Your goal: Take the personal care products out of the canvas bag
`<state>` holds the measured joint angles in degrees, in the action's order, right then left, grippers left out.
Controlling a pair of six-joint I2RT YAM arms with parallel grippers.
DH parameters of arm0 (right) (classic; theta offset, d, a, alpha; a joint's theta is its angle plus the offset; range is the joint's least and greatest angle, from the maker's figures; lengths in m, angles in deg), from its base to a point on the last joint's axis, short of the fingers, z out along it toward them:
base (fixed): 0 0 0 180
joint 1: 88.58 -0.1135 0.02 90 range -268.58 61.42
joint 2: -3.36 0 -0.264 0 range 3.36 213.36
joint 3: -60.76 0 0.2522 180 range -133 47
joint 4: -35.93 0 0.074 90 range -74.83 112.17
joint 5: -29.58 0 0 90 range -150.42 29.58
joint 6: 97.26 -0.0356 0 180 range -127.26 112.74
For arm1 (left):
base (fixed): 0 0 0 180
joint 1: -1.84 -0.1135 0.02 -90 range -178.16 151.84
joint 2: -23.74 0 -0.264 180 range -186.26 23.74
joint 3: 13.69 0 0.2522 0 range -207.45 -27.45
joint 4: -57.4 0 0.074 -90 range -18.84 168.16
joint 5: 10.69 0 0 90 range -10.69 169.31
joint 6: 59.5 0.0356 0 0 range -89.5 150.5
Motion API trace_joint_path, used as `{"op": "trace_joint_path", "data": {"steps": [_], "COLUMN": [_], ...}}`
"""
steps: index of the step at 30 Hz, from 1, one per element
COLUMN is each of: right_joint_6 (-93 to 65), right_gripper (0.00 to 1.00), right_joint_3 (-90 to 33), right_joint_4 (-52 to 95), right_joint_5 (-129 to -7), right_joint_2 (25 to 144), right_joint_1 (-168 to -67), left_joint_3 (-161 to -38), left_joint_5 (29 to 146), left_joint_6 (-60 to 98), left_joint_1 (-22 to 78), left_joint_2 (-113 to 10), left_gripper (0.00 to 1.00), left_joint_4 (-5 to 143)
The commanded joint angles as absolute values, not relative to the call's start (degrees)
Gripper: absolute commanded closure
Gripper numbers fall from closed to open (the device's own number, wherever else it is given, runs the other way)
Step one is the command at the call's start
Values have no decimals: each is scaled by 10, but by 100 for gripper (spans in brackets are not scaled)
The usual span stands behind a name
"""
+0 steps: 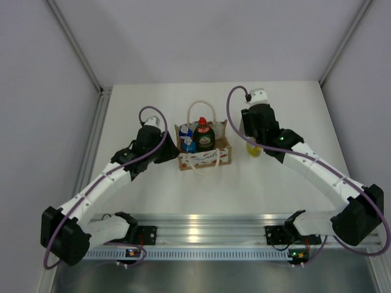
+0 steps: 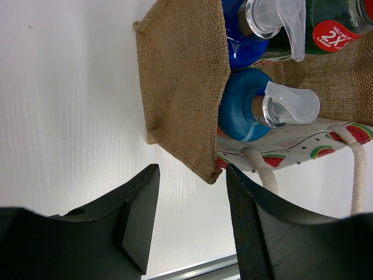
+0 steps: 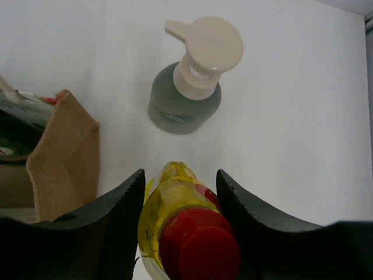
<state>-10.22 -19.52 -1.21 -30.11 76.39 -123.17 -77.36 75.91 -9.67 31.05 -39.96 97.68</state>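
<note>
Canvas bag: the canvas bag (image 1: 204, 155) is seen standing upright on the white surface (image 1: 275, 183), in the middle of the top view, with its mouth open and its watermelon print on the near side.
Rope handles: one cream loop (image 1: 201, 107) is laid out beyond the bag; the other is draped over the printed front.
Left gripper: the left gripper (image 2: 192, 169) is placed at the bag's left end, well above the surface. The jaws are half open and nothing is held. An upper corner of the burlap wall is seen at the gap between the tips; contact cannot be told.
Right gripper: the right gripper (image 3: 180, 175) is found to the right of the bag, apart from it. The jaws are closed in on the yellow bottle.
Yellow bottle: the slim yellow bottle (image 3: 175, 216) with its red cap is gripped between the jaws, outside the bag.
Grey-green pump bottle: the grey-green pump bottle (image 3: 185, 93) is seen upright on the surface beyond the right jaws, outside the bag; in the top view it is hidden.
Green bottle: the round green bottle (image 1: 203, 139) with a red cap is kept inside the bag, centre right.
Blue bottle: a blue bottle (image 2: 242, 41) with a clear spray top is lodged in the bag's left part.
Blue-topped bottle: a blue-topped bottle (image 2: 239, 114) with a translucent spout is set beside it, nearer the printed front.
</note>
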Motion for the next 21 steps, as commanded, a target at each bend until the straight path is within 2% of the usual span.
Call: {"op": "trace_joint_path", "data": {"steps": [1,12,21], "right_joint_6": [-98,-127,-142], "right_gripper": [100,100,100], "right_joint_3": [-173,-71,-46], "right_joint_4": [129,195,211], "right_joint_5": [-264,-296,-337], "right_joint_2": [742,730,734], "right_joint_1": [-1227,-1201,-1171], "left_joint_3": [-767,-757,-754], "left_joint_5": [748,747,746], "left_joint_6": [-91,-89,-86], "left_joint_1": [313,313,313], "left_joint_2": [-385,-380,-375], "left_gripper": [46,46,48], "left_joint_4": [959,958,958]}}
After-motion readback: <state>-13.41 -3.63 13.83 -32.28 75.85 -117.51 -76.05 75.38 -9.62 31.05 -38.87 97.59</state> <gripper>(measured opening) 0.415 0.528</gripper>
